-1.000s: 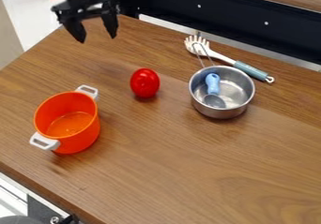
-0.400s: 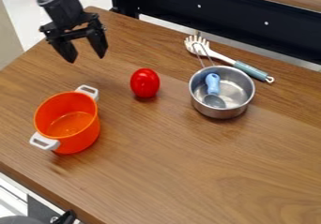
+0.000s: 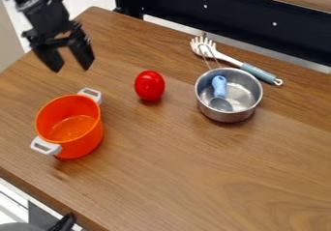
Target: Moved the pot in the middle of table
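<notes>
My gripper hangs over the upper left part of the wooden table, open, with nothing between its fingers. Below it in the view, at the left of the table, stands an orange pot with two white handles, upright and empty. The gripper is apart from the pot, above and behind its far handle. A second pot, of steel, stands right of centre toward the back, with a blue-handled utensil in it.
A red tomato-like object sits between the two pots. Behind the steel pot lies a white pasta server with a grey-green handle. A black panel runs along the table's back edge.
The gripper has come down and to the left in the view, nearer the orange pot, staying open. Both pots and the red object have kept their places.
</notes>
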Available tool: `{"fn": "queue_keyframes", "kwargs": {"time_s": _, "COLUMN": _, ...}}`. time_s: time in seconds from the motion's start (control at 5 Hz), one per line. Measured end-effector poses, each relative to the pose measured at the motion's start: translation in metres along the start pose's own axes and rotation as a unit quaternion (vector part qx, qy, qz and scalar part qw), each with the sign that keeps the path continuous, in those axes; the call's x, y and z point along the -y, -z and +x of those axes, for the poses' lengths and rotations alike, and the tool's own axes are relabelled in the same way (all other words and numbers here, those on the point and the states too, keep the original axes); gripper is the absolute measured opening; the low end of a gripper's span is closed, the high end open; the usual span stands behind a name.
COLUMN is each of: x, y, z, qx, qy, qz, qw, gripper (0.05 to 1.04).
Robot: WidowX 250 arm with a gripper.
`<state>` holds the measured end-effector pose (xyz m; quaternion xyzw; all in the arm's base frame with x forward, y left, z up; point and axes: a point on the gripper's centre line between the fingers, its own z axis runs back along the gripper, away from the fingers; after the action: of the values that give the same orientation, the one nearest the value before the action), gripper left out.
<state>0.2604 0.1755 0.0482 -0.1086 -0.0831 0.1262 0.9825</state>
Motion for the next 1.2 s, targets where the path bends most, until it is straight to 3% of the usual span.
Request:
{"fn": "queue_keyframes", "kwargs": {"time_s": 0.2, "x": -0.010, "y": 0.000, "z": -0.014, "qx": 0.000, "qy": 0.019, "qz": 0.012, "qw": 0.9998, "gripper": 1.000}}
{"fn": "queue_keyframes", "kwargs": {"time_s": 0.4, "x": -0.017, "y": 0.001, "z": -0.024, "qx": 0.007, "qy": 0.051, "qz": 0.005, "qw": 0.9987, "gripper": 1.000}}
{"fn": "queue_keyframes", "kwargs": {"time_s": 0.6, "x": -0.022, "y": -0.003, "z": -0.032, "qx": 0.021, "qy": 0.071, "qz": -0.027, "qw": 0.9969, "gripper": 1.000}}
{"fn": "queue_keyframes", "kwargs": {"time_s": 1.2, "x": -0.020, "y": 0.018, "z": -0.059, "qx": 0.007, "qy": 0.109, "qz": 0.000, "qw": 0.9940, "gripper": 1.000}}
